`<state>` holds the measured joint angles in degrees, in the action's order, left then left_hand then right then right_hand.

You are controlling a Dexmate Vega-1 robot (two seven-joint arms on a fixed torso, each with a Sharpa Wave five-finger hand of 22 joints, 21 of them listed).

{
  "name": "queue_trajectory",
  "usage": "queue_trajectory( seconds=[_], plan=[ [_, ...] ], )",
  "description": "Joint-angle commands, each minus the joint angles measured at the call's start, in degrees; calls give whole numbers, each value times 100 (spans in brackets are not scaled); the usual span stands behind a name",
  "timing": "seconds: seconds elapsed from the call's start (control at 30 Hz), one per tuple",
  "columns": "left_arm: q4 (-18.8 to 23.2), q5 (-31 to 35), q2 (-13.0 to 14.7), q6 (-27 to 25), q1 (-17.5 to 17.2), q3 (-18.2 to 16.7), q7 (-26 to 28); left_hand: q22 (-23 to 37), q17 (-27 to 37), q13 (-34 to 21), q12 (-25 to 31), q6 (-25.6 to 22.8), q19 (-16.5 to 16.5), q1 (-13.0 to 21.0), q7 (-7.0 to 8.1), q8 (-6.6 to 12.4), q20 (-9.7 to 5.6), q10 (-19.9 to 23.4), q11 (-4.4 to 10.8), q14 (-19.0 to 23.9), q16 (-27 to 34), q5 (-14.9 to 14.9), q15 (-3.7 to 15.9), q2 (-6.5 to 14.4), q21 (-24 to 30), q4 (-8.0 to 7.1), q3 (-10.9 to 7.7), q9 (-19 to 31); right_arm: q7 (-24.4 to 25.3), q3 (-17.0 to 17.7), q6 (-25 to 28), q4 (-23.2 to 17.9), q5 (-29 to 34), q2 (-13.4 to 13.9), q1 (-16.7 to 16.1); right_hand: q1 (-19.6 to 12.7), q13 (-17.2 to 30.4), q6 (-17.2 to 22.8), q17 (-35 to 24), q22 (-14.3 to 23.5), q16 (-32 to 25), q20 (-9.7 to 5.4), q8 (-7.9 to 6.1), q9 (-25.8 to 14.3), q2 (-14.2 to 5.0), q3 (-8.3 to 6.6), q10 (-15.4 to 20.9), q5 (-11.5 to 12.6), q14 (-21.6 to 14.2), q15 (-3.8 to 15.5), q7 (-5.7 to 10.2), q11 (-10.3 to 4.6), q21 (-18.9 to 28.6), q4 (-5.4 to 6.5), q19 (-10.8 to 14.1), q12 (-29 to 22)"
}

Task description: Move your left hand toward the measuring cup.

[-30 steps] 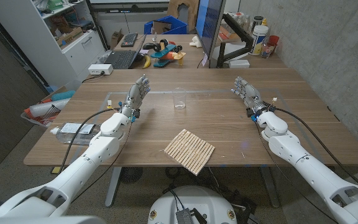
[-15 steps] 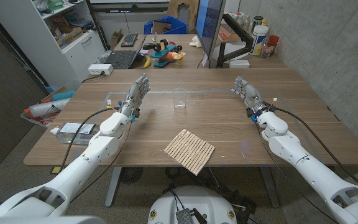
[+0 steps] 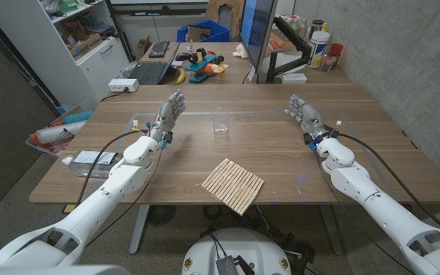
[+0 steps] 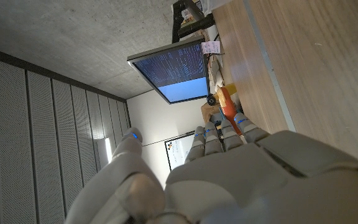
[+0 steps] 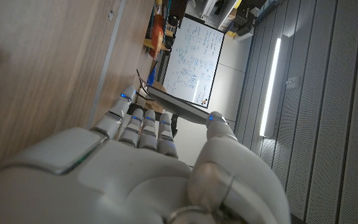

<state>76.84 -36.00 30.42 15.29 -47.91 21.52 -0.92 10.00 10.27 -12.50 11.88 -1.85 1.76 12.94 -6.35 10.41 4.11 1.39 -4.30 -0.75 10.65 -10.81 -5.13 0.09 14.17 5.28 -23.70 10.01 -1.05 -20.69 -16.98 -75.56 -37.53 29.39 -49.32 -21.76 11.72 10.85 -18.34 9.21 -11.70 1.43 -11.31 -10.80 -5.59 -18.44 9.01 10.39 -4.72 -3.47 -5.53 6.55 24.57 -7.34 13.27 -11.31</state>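
A small clear measuring cup (image 3: 220, 126) stands upright on the wooden table (image 3: 281, 153), mid-table toward the far side. My left hand (image 3: 169, 114) is up on its edge to the left of the cup, fingers straight and apart, holding nothing, about a hand's length from it. My right hand (image 3: 300, 112) stands the same way well to the right of the cup, also empty. In the left wrist view the palm of my left hand (image 4: 241, 180) shows with fingers extended. The right wrist view shows my right hand (image 5: 142, 168) likewise.
A slatted wooden mat (image 3: 233, 183) lies near the table's front edge. A clear bottle lies at the left edge. A monitor (image 3: 254, 30) and its arm stand at the far side, with a second desk of clutter behind.
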Motion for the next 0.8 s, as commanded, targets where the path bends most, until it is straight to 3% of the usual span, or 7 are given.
queue_trajectory(
  seconds=[0.03, 0.8],
  plan=[
    [75, 115, 40, -79, 59, 47, 77, 18, 19, -11, 19, -31, 12, 63, -14, 33, 69, -14, -26, -3, 20, -31, -26, 27, -6, 34, -25, 22, -43, 15, -67, 84, -36, -29, -5, -19, 3, 61, 3, 32, -43, 4, -17, -25, 0, -3, 50, 25, -38, -3, 14, 17, -11, 7, 35, -34],
    [355, 572, 176, -152, 99, 142, 396, 22, 16, 16, 11, -21, 38, 130, 8, 31, 67, -50, -15, -40, 7, -28, -21, 71, -66, 78, -47, 24, -132, 7, -158, 241, -46, -89, 76, -39, -9, 72, 51, 31, -49, -43, -14, -24, -25, 6, 60, 27, -60, 42, 41, -5, -72, -7, 87, -34]
  ],
)
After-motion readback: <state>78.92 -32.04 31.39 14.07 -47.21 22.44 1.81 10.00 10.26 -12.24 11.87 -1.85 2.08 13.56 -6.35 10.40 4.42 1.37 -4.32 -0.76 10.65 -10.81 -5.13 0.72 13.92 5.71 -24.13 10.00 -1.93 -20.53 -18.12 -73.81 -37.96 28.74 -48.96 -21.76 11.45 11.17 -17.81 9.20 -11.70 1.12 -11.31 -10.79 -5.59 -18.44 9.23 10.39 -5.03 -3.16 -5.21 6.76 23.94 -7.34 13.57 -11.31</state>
